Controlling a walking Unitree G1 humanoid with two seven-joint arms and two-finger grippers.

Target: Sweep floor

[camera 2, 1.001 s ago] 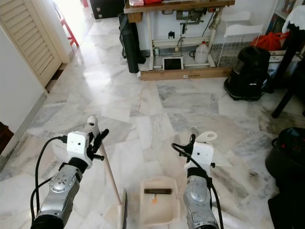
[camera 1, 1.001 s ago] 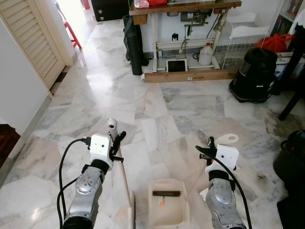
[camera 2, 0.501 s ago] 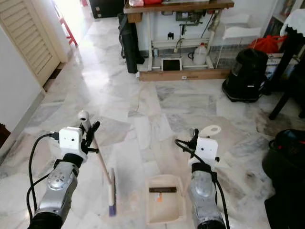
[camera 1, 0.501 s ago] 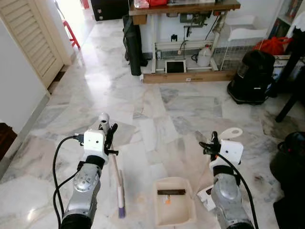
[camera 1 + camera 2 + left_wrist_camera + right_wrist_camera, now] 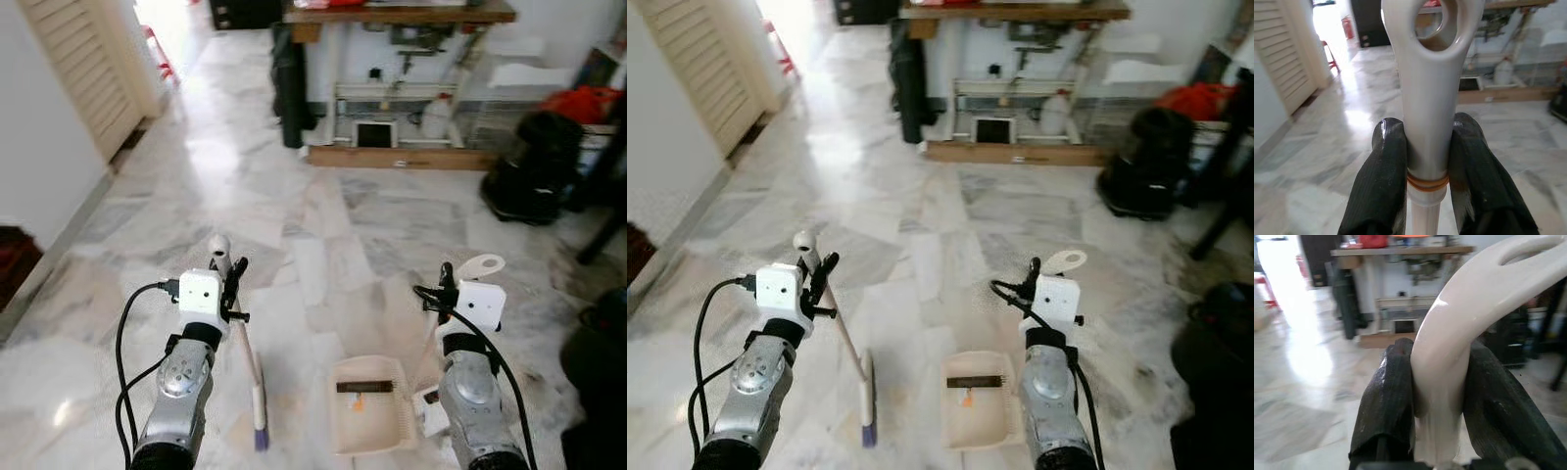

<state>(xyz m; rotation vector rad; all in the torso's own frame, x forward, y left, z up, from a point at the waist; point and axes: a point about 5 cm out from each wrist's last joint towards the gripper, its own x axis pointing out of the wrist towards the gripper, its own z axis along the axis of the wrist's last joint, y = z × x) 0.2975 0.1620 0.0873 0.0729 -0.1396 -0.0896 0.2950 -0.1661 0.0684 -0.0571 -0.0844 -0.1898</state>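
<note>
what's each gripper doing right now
Left gripper: shut on the broom handle.
Right gripper: shut on the dustpan handle.

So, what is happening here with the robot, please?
The robot is sweeping a marble floor. Its left claw is shut on the broom near the top of its handle, and the bristle head rests on the floor. Its right claw is shut on the handle of the dustpan, which sits on the floor to the right of the broom head, apart from it. A dark strip and a small orange bit lie inside the pan.
</note>
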